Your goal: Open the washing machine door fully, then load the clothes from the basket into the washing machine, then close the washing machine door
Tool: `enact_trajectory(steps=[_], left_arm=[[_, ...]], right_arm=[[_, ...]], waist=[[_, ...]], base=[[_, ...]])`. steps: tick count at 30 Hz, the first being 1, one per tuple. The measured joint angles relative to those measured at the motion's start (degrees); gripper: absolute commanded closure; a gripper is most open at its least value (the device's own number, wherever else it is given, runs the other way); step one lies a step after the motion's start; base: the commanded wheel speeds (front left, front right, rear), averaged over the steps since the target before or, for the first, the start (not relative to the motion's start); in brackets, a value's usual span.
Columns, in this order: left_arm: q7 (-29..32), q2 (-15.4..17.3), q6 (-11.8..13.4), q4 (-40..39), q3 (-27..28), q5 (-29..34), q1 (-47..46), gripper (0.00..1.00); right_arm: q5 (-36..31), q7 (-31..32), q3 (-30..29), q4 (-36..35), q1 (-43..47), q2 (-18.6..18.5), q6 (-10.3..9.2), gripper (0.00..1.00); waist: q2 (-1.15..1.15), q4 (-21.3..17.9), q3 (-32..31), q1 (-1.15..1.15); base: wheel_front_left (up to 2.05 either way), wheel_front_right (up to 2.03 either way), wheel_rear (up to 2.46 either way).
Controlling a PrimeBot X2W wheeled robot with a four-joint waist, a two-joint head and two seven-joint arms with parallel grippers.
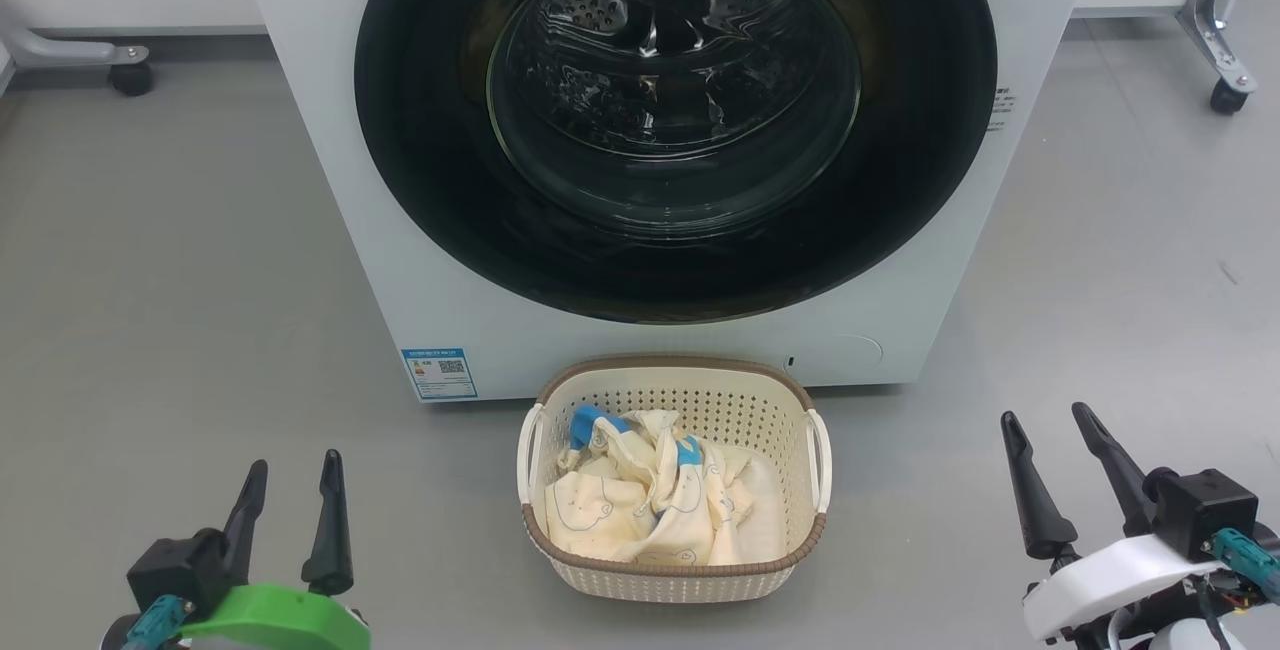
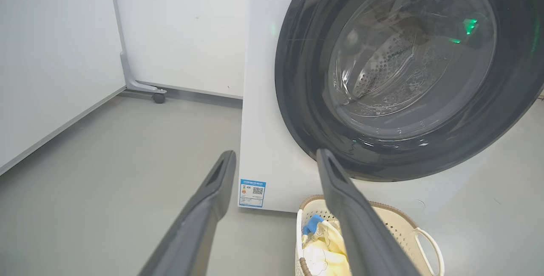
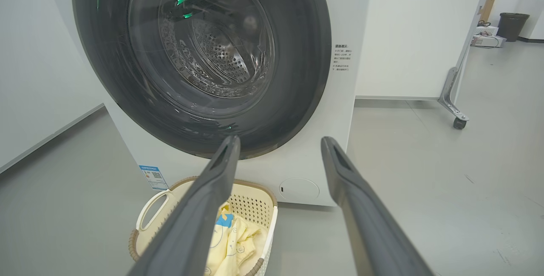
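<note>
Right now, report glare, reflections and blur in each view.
Head view: soft, even light, sharp throughout, with white highlights on the glass of the washing machine door. Left wrist view: green glints in that glass, and the left gripper goes soft toward the bottom edge. Right wrist view: green glints in the glass too, and the right gripper is slightly blurred up close.

Washing machine (image 1: 330, 180): white front-loader, upright.
Washing machine door (image 1: 420, 130): black-rimmed, clear glass centre, shut.
Basket (image 1: 660, 580): cream, perforated, just before the machine.
Clothes (image 1: 650, 505): cream, blue-trimmed, piled inside the basket.
</note>
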Motion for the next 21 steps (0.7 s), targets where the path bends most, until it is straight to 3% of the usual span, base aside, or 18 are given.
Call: enact_trajectory(steps=[21], left_arm=[[0.0,-0.3,0.0,-0.8,1.0,2.0,0.0,0.0]], right_arm=[[0.0,0.0,0.1,0.1,0.0,0.3,0.0,0.0]], waist=[[0.0,-0.2,0.3,0.0]], base=[[0.0,0.0,0.0]])
